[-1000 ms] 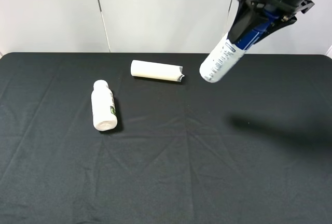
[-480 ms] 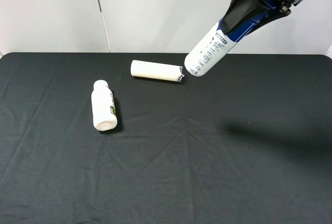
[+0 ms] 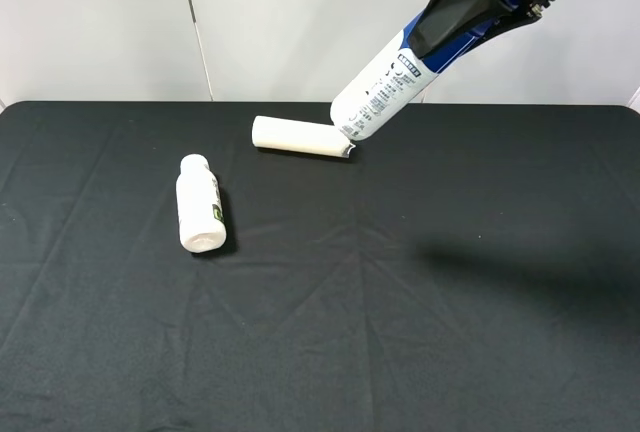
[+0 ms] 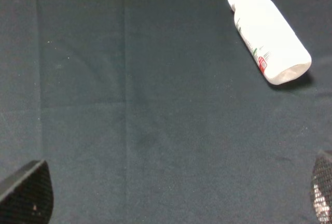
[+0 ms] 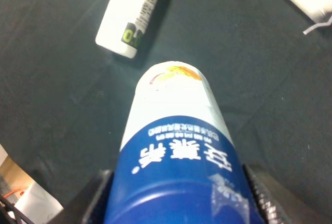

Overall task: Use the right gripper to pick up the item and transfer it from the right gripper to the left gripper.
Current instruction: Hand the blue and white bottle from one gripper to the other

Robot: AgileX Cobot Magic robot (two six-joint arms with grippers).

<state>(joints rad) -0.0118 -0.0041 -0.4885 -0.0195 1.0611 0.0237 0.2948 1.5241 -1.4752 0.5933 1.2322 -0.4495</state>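
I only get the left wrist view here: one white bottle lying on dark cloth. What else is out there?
Observer: The right gripper holds a blue-capped bottle up in the air, tilted.
Visitor: Wow. Anything else lying around?
Observer: A plain white tube lies farther back than the white bottle.
Visitor: Which end is gripped?
Observer: The capped end; the base points downward.

The right hand (image 3: 455, 17) has moved up and leftward with the bottle (image 3: 378, 94); its base now shows over the end of the tube (image 3: 295, 136).
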